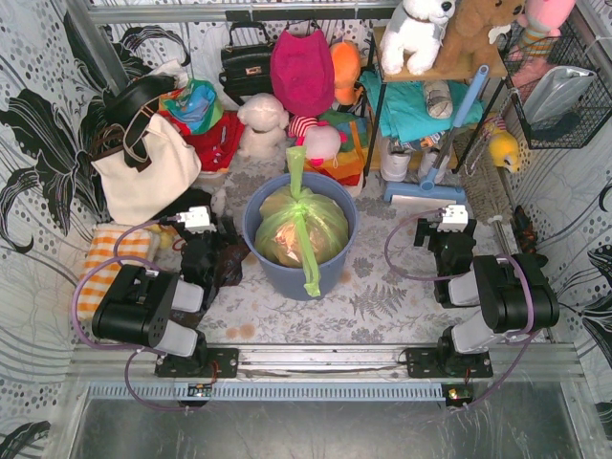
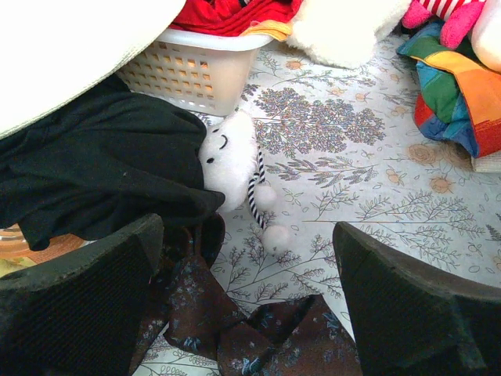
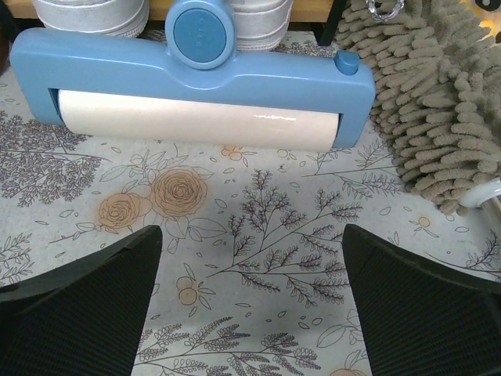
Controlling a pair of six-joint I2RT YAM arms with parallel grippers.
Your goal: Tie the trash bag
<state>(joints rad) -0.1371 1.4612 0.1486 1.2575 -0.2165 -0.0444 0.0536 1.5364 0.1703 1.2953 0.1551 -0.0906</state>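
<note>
Cream tote bag, blue roller

Open tabletop right of bin; dark clothes crowd its left

Your left gripper: jaws wide apart, gripping nothing. Beneath gap: dark brown floral fabric crumpled on floral tablecloth. Black cloth heaped on left of view, its edge lying over small white plush with striped cord and pompoms. Cream perforated basket just behind plush, red cloth inside. Cream fabric fills top-left corner. Rainbow-striped fabric at right edge, pink plush above it.
</note>
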